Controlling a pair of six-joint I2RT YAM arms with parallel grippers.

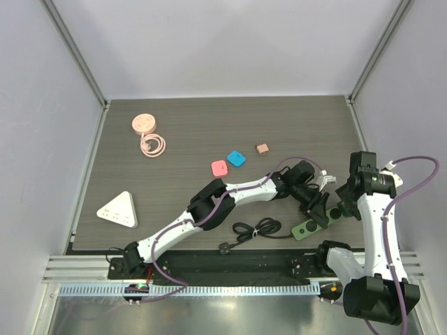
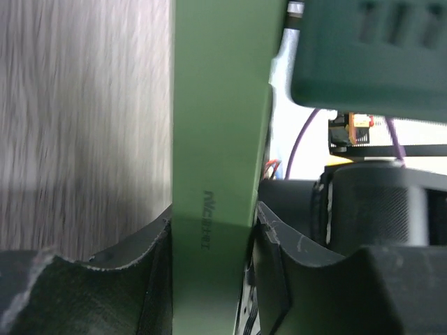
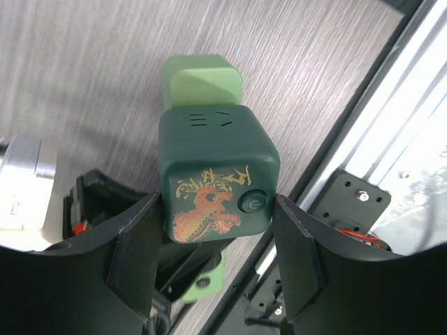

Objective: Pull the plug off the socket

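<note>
Two grippers work at the right near corner of the table [image 1: 209, 118], close together.

1. Left gripper [image 1: 316, 209]: the arm reaches across from the left base. In the left wrist view the gripper [image 2: 213, 230] is clamped on the socket [image 2: 216, 105]; both fingers [image 2: 140, 279] press against the sides of the green body, which runs straight up between them.
2. Right gripper [image 3: 218, 209]: it is closed on the plug [image 3: 216, 174], a dark green cube with a gold and red dragon print and a round power button on the face toward the camera. One finger [image 3: 136, 258] bears on each side of the cube.
3. Socket [image 1: 305, 229]: it lies near the front edge of the table, just beside the right arm, with round black outlets on its upper face. Its black cord [image 1: 255, 229] lies coiled on the table to its left.
4. Plug to socket: in the right wrist view the green end of the socket [image 3: 202, 80] shows just beyond the cube. In the left wrist view the cube [image 2: 370, 49] sits beside the socket's right edge. Whether the two touch cannot be told.

Elsewhere on the table:
- white triangle [image 1: 117, 209], left side
- pink round device [image 1: 144, 124], far left
- pink square [image 1: 219, 167], blue square [image 1: 236, 158] and small tan square [image 1: 262, 148], centre
</note>
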